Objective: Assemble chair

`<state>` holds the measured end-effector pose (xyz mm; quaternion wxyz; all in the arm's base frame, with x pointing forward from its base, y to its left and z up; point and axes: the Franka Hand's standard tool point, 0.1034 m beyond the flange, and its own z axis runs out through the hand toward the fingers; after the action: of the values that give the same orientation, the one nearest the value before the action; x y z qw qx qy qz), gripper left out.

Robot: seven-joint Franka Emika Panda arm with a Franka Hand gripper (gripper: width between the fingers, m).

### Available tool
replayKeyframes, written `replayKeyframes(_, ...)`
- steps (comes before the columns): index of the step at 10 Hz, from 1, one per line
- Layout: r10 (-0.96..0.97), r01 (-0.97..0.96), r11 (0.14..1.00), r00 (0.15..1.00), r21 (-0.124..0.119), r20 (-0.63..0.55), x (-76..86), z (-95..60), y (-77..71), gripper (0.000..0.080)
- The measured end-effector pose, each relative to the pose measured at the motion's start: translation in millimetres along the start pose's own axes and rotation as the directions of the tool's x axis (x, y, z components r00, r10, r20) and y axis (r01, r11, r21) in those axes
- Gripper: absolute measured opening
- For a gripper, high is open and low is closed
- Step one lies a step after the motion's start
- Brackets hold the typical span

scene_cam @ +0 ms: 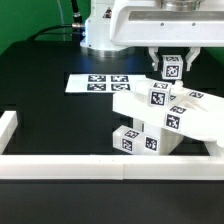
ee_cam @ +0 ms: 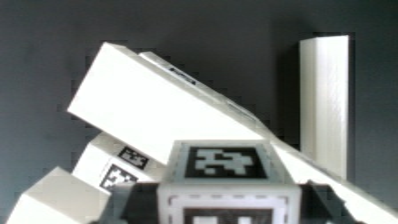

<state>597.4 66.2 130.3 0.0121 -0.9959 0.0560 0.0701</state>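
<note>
The chair is in partly joined white tagged parts. My gripper hangs at the exterior view's right, shut on a small white tagged block. It sits just above a cluster of joined chair parts that lies tilted against the front rail. In the wrist view the held block sits between my dark fingers, which close on both its sides. Beyond it lie a flat white panel, seen slanted, and a long white bar.
The marker board lies flat on the black table behind the parts. A low white border rail runs along the front, with a short piece at the exterior view's left. The arm's base stands at the back.
</note>
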Motion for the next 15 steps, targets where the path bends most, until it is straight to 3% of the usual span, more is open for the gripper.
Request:
replayKeyframes(10, 0.032, -0.032, 0.999, 0.999, -0.001, -0.001, 3.3, 5.4, -13.7, 0.0284)
replayKeyframes(15, 0.028, -0.028, 1.0, 1.0, -0.004, -0.01, 7.5, 8.5, -9.1, 0.0284)
